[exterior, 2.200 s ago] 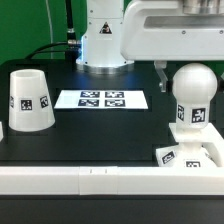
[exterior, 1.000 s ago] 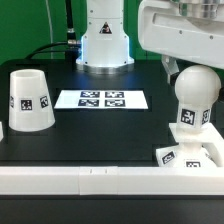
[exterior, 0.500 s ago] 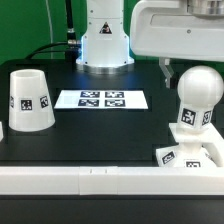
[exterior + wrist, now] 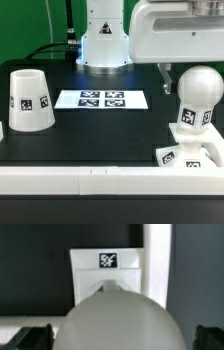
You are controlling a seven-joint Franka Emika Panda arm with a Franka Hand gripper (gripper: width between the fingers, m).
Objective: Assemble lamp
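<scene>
The white bulb post (image 4: 197, 100) stands upright on the flat square base (image 4: 190, 155) at the exterior view's right, by the front wall. My gripper (image 4: 192, 80) hangs over the post, its fingers on either side of the round top. In the wrist view the bulb post (image 4: 120, 319) fills the space between the dark fingertips (image 4: 35, 337), with a thin gap at each side. The tagged base (image 4: 105, 274) lies beyond it. The gripper looks open around the bulb. The tapered shade (image 4: 28, 100) stands alone at the exterior view's left.
The marker board (image 4: 102, 99) lies flat in the middle of the black table. A low white wall (image 4: 80, 180) runs along the front edge. The robot's white pedestal (image 4: 104, 40) stands at the back.
My gripper turned the bulb post, so its tag faces more to the exterior view's left. The gripper then swung back while the post stayed put. Only the gripper moved in the last half second.
</scene>
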